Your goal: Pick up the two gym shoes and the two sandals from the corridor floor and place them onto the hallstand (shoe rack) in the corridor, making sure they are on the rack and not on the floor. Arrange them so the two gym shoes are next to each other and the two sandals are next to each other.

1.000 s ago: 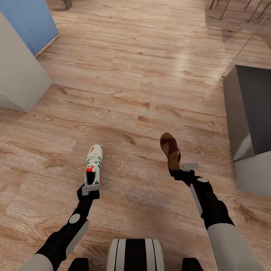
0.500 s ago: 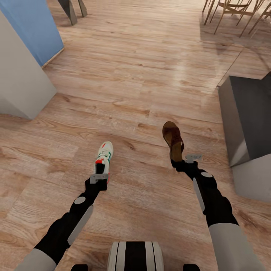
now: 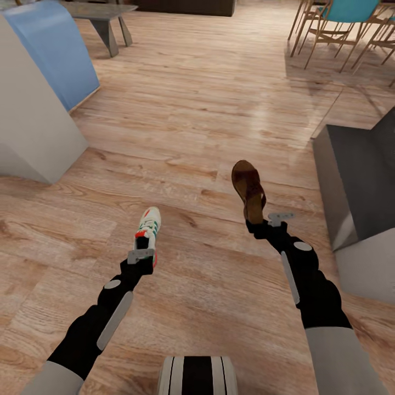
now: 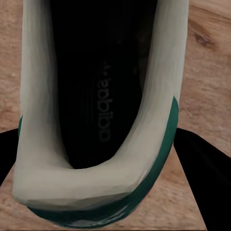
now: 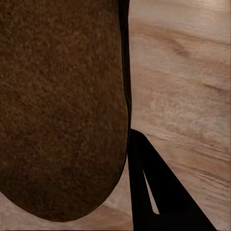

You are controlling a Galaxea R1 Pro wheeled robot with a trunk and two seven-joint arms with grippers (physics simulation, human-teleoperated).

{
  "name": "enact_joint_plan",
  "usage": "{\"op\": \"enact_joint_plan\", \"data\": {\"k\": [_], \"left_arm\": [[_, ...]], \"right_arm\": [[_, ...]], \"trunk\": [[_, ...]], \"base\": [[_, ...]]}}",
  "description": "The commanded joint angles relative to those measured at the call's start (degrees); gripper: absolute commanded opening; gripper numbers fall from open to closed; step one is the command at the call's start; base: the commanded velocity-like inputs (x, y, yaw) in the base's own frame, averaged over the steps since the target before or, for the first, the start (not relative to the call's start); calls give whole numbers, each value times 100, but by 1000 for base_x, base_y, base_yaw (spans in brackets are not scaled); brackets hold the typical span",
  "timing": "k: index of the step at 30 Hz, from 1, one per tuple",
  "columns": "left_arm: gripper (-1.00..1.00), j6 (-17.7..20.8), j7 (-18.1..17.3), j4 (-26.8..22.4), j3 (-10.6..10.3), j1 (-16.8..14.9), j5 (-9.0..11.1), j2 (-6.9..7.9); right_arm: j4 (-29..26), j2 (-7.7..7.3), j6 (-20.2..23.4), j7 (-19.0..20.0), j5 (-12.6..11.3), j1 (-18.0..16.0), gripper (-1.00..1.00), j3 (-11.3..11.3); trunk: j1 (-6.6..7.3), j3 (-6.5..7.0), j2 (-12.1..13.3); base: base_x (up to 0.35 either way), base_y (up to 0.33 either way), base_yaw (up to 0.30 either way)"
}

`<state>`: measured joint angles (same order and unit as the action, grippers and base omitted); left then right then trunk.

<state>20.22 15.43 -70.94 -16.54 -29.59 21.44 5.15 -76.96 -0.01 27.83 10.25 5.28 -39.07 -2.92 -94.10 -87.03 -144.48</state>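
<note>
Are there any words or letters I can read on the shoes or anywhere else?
"adidas": printed small on the dark insole inside the white sneaker, seen in the left wrist view, turned sideways and a bit blurry.
Brown sandal: no writing shows on it.

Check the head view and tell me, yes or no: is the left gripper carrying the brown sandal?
No, the left gripper holds the white gym shoe, while the brown sandal is in the right gripper.

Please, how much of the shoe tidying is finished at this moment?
Nothing is placed yet. In hand: the left gripper holds one sneaker, the right gripper holds one sandal, both above the wood floor. Left: put these on the rack, then fetch the other two.
</note>
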Motion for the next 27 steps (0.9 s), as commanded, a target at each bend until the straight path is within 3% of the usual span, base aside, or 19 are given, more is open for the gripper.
{"op": "enact_joint_plan", "data": {"k": [1,4,9,19,27], "left_arm": [[-100,64,55,-11,-10,-1,63,10],[-100,346,54,-15,15,3,63,19],[-100,427,42,-8,12,17,72,7],[-100,430,31,-7,17,30,98,10],[-100,430,30,-7,22,31,450,28]], "right_arm": [[-13,1,52,30,57,-1,-100,19],[-27,5,113,30,53,11,-100,100],[-30,2,154,24,46,13,-100,109],[-21,1,281,24,48,13,-100,110],[-21,1,284,23,51,13,-100,112]], "trunk": [[3,19,0],[11,86,4],[24,196,11],[50,436,24],[70,651,35]], "base": [[0,0,0],[0,0,0],[0,0,-7],[0,0,-248],[0,0,-268]]}}
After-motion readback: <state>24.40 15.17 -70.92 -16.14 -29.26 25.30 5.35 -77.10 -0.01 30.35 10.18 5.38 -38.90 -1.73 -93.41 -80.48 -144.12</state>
